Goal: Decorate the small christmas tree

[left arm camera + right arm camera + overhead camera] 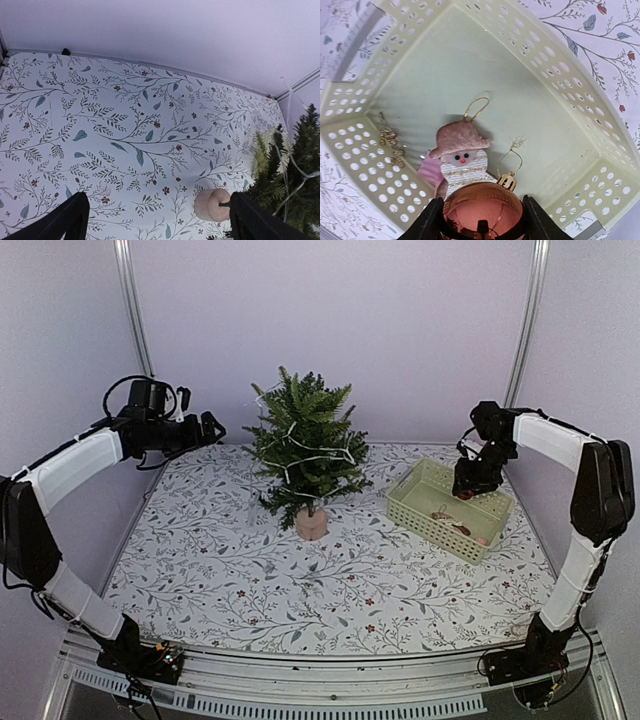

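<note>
The small christmas tree (pixel 307 445) stands at the table's middle back on a tan base (pixel 311 523), with a white light string on it. Its base (pixel 212 204) and branches (pixel 295 170) show at the right of the left wrist view. My left gripper (pixel 212 428) hovers high to the tree's left, open and empty. My right gripper (pixel 465 487) is over the pale green basket (pixel 404 502), shut on a shiny copper bauble (pixel 482 212) with a gold cap. Below it in the basket lies a snowman ornament (pixel 462 157) with a pink hat.
The basket (pixel 570 90) also holds a pink item (pixel 429 171) and a small gold trinket (pixel 390 145) by its left wall. The table has a floral cloth (pixel 300 580). White walls with metal rails (pixel 136 310) close in the back and sides.
</note>
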Motion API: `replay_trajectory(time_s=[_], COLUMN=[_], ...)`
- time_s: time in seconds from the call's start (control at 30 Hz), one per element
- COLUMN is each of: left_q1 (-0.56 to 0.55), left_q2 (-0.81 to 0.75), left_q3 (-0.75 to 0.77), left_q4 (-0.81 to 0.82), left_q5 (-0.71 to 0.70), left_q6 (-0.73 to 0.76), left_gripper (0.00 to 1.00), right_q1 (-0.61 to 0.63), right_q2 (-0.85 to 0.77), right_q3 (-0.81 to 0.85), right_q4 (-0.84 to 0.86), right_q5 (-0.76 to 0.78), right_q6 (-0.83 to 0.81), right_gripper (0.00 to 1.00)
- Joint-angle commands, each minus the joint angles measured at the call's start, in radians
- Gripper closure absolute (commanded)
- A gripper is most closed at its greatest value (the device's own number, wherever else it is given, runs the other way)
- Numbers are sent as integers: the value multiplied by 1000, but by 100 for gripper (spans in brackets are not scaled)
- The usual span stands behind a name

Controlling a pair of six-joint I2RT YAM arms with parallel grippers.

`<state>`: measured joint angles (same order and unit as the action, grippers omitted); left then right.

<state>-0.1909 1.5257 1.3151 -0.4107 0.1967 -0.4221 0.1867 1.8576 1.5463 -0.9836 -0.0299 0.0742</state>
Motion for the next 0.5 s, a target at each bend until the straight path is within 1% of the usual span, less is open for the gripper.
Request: replay_trajectory(time_s=[0.0,0.1,0.27,0.47], left_q1=[-12,-19,-67,-167], left_q2=[-106,-155,-209,-307], left_q3=[-80,-133,-185,-280], left_q4=[148,210,248,332], left_q5=[50,75,78,80], left_q6=[37,56,148,252], left_gripper=[1,1,1,1], right_q1=[-34,-34,-30,11], right_q2=[-124,-203,-329,-421], right_q3=[-55,-102,-176,-220], right_q4=[60,108,181,225], right_q5=[-274,-443,-681,-877], right_q6=[-9,-39,-49,-57], right_gripper=[61,62,63,64])
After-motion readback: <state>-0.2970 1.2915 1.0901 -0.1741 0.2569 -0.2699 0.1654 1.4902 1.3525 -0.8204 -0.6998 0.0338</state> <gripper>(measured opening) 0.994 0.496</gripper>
